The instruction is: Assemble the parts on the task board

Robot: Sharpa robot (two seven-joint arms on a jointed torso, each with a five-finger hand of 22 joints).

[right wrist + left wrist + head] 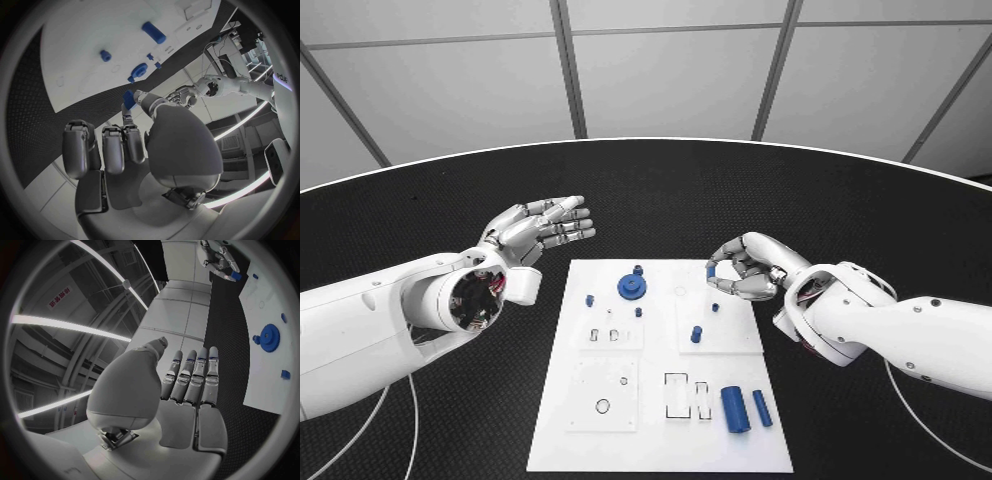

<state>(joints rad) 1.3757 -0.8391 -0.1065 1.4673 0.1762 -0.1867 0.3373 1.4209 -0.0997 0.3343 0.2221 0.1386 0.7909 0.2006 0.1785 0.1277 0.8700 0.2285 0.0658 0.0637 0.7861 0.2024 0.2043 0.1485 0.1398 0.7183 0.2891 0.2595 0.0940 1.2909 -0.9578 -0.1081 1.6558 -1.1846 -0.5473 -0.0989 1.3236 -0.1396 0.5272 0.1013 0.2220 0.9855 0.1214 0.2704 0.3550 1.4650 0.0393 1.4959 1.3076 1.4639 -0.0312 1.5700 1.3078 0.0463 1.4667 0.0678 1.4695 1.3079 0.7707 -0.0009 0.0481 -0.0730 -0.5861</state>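
Observation:
The white task board point(661, 440) lies mid-table. On it stand a blue gear point(632, 287) and several small blue pegs, such as one peg point(695, 334); two blue cylinders point(734, 408) lie near its front right corner. My right hand point(750, 266) hovers over the board's far right edge and pinches a small blue part point(711, 270) between thumb and a finger; the right wrist view shows this part point(129, 99) at the fingertips. My left hand point(538, 228) hangs above the table off the board's far left corner, fingers point(187, 372) straight and apart, holding nothing.
Several recessed slots and holes mark the board, among them a rectangular slot point(676, 396) and an oval hole point(602, 405). Black table point(444, 200) surrounds the board on all sides. The gear point(269, 334) and board point(269, 290) lie to the right of my left fingers.

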